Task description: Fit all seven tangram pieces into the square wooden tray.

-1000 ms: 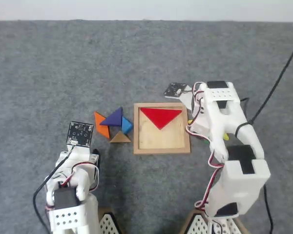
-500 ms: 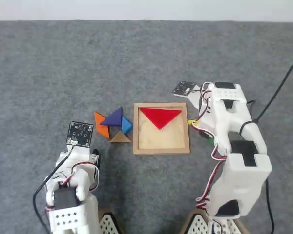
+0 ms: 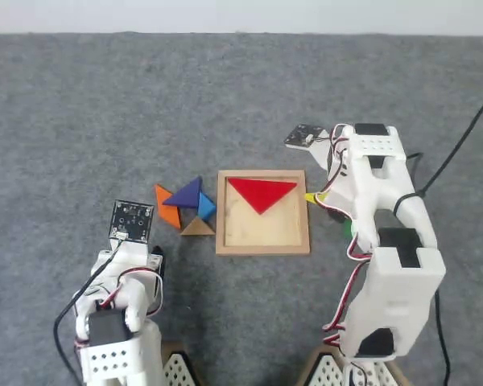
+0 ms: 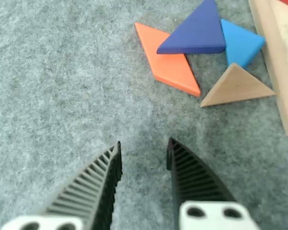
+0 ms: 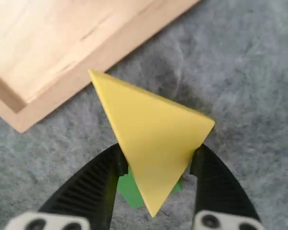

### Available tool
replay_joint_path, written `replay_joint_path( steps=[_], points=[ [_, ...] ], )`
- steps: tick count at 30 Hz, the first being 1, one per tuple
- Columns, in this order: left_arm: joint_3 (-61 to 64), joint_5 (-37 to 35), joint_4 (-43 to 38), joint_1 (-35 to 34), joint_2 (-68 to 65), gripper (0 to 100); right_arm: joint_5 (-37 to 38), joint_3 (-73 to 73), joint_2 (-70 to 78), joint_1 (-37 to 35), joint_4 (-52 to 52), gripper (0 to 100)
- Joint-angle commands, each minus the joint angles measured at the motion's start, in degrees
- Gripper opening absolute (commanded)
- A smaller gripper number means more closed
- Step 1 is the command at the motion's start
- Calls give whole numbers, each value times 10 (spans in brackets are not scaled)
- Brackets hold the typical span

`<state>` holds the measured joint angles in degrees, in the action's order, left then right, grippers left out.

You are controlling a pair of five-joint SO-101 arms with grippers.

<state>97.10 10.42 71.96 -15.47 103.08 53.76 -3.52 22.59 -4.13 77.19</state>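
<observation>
One yellow triangle (image 5: 153,129) held.
Clamped in right gripper (image 5: 158,160), tray (image 5: 93,60) rim just beyond the tips; left gripper (image 4: 144,153) gapes, orange parallelogram (image 4: 168,67) ahead.

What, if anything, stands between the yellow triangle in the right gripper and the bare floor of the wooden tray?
Only the raised rim of the tray. The right gripper holds the yellow triangle just outside that rim. The red triangle takes the tray's far part; the rest of its floor is bare.

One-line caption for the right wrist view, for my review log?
Right tool shut on the yellow triangle beside the wooden tray, green piece beneath.
</observation>
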Motion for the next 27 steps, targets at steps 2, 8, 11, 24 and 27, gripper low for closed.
replay_joint_path(
  steps=[2, 8, 11, 24, 27],
  points=[
    [-6, -4, 4, -1, 9, 148, -8, 26, -8, -9, 9, 110],
    [-6, -4, 4, -1, 9, 148, -4, 61, -10, -4, 18, 6],
    [-6, -4, 4, -1, 9, 148, 20, 110, -10, -8, 69, 9],
    [-6, -4, 4, -1, 9, 148, 187, 257, -8, -176, 256, 8],
    [-6, -4, 4, -1, 9, 148, 267, 236, -5, -224, 255, 8]
  ],
)
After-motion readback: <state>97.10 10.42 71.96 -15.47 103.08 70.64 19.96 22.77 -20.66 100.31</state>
